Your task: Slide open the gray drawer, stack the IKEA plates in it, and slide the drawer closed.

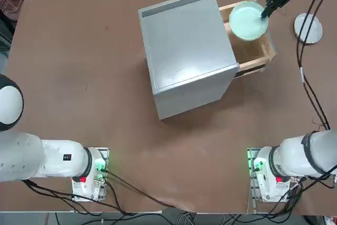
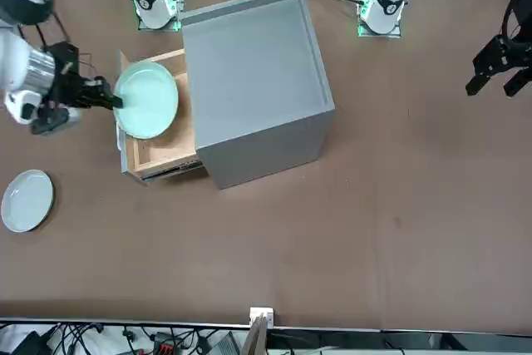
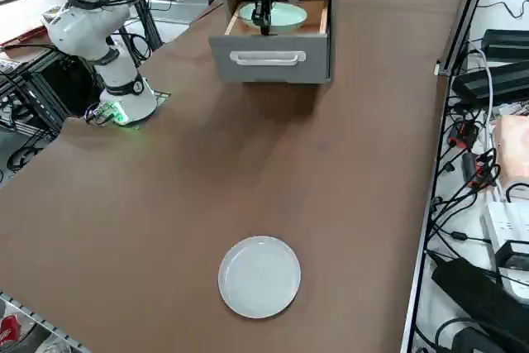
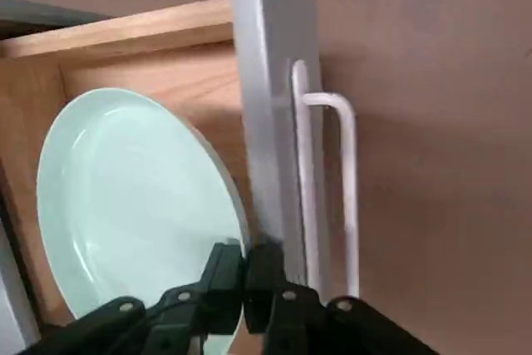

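Note:
The gray drawer (image 1: 256, 52) stands pulled out of the matte-gray cabinet (image 1: 184, 51), its wooden box open upward. Its gray front panel (image 3: 269, 59) carries a metal handle (image 4: 328, 189). My right gripper (image 1: 266, 13) is shut on the rim of the mint green IKEA plate (image 1: 246, 20), which hangs over the open drawer (image 2: 162, 151). In the wrist view the black fingertips (image 4: 224, 276) pinch the plate's edge (image 4: 125, 197) close to the front panel. The white plate (image 1: 308, 28) lies flat on the table, well clear of the drawer (image 3: 259, 276).
The brown table spreads wide around the cabinet. Cables trail from the right arm's base (image 1: 268, 175) along the table's near edge. Power strips and wires lie beyond the table's edge (image 3: 488, 80) in the right side view.

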### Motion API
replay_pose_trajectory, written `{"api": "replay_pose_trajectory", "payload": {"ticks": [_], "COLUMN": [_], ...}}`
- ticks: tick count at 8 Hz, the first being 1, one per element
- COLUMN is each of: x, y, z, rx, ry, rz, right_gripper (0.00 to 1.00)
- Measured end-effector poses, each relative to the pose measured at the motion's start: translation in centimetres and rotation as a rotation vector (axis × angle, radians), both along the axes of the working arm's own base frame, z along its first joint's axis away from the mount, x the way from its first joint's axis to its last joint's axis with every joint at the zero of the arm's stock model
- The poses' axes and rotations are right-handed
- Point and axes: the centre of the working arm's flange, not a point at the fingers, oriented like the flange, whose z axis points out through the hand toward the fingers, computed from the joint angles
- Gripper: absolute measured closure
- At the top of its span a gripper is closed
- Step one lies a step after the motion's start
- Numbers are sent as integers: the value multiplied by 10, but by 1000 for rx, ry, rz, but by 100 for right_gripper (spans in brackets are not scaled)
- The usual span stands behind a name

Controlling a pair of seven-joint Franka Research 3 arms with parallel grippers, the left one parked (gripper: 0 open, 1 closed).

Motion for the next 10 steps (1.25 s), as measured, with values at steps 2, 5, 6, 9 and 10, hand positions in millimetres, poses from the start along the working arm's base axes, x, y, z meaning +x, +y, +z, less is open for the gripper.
{"api": "replay_pose_trajectory", "payload": {"ticks": [2, 5, 6, 9, 10], "x": [-3, -5, -4, -1, 2], "y": [28, 64, 74, 85, 81], "z": [-3, -13, -18, -15, -5], "rx": [-26, -51, -56, -57, -70], "ry": [8, 22, 24, 4, -20], "rz": [24, 36, 33, 33, 32], "right_gripper": [100, 96, 95, 46, 27]}}
